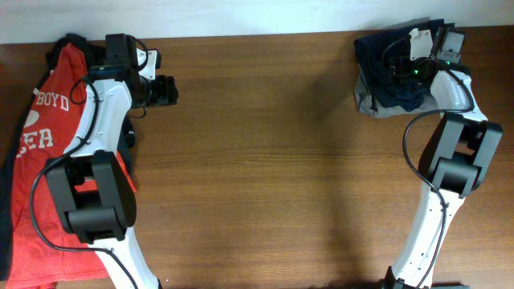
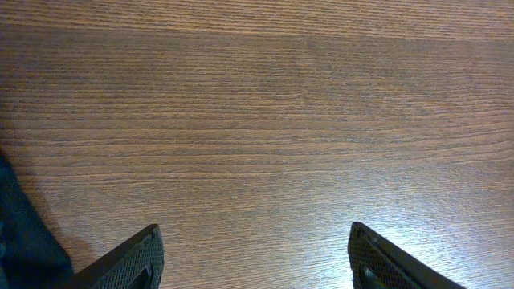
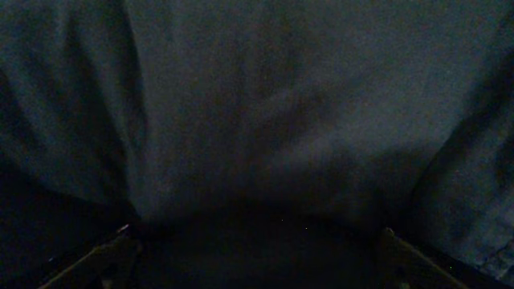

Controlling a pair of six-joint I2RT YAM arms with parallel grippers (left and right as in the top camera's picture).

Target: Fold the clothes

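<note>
A red shirt (image 1: pixel 48 152) with white lettering lies flat at the table's left edge, partly under my left arm. My left gripper (image 1: pixel 166 91) is open and empty over bare wood to the right of the shirt; its fingers stand wide apart in the left wrist view (image 2: pixel 255 245). A crumpled pile of dark navy clothes (image 1: pixel 385 60) with a grey piece beneath sits at the back right. My right gripper (image 1: pixel 404 71) is down on that pile. The right wrist view is filled with navy cloth (image 3: pixel 265 112), and the jaws (image 3: pixel 259 241) are open, with dark cloth between them.
The brown wooden table (image 1: pixel 265 160) spans the view. A bit of dark cloth (image 2: pixel 24 241) shows at the lower left of the left wrist view. The table's back edge meets a white wall (image 1: pixel 241 16) just behind both piles.
</note>
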